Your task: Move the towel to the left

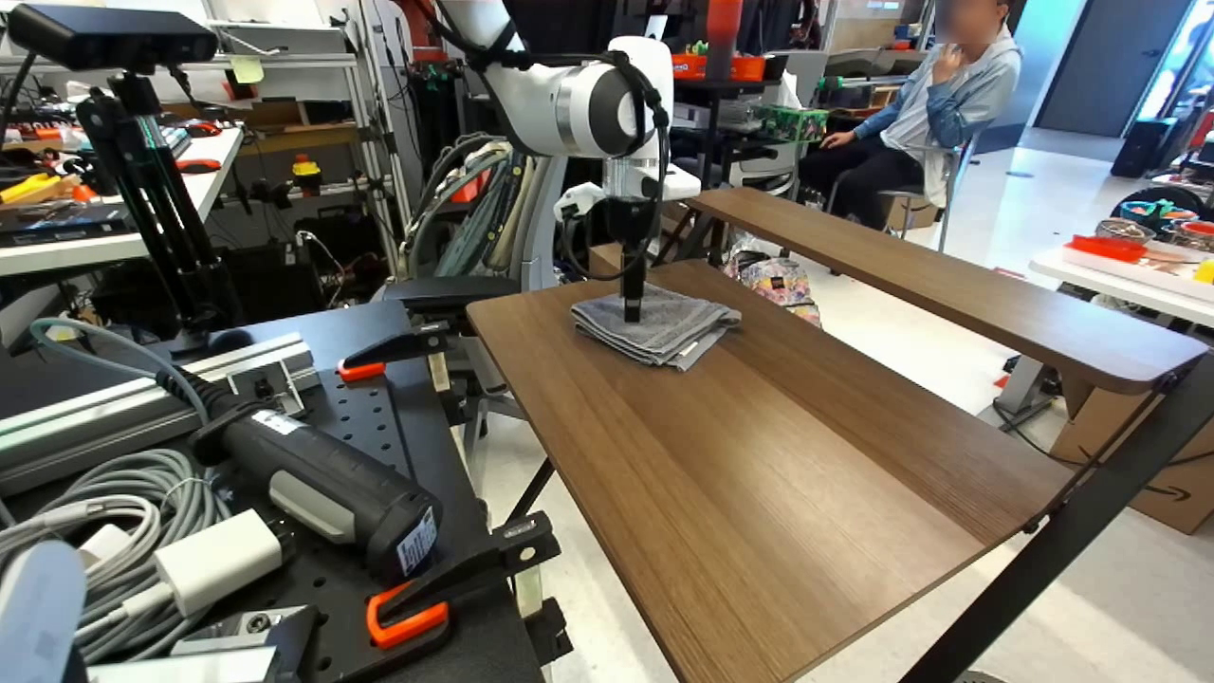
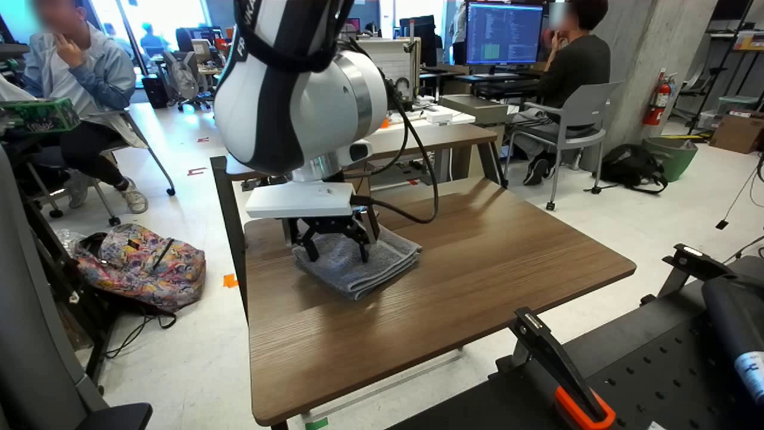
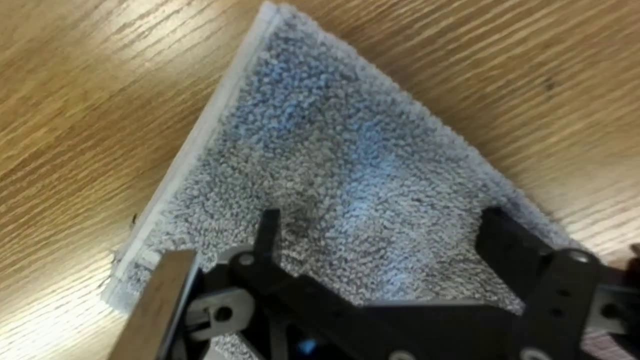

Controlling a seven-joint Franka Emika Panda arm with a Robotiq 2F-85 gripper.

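Observation:
The grey folded towel point(image 1: 678, 334) lies flat on the wooden table, near its far end in an exterior view. It also shows in an exterior view point(image 2: 382, 266), partly behind the gripper, with layered edges on one side. In the wrist view the towel point(image 3: 320, 150) fills the middle, one corner pointing up. My gripper point(image 2: 339, 258) points straight down over the towel, its two fingers spread apart. In the wrist view the open gripper point(image 3: 382, 212) has only towel surface between its fingertips. The tips are at or just above the towel's top; I cannot tell whether they touch.
The wooden tabletop point(image 1: 806, 493) extends away from the towel. A raised wooden shelf point(image 1: 929, 275) runs along one long side. A black bench point(image 2: 644, 358) with orange-handled clamps point(image 1: 408, 617) stands beside the table. An office chair point(image 1: 474, 285) is near the table's end.

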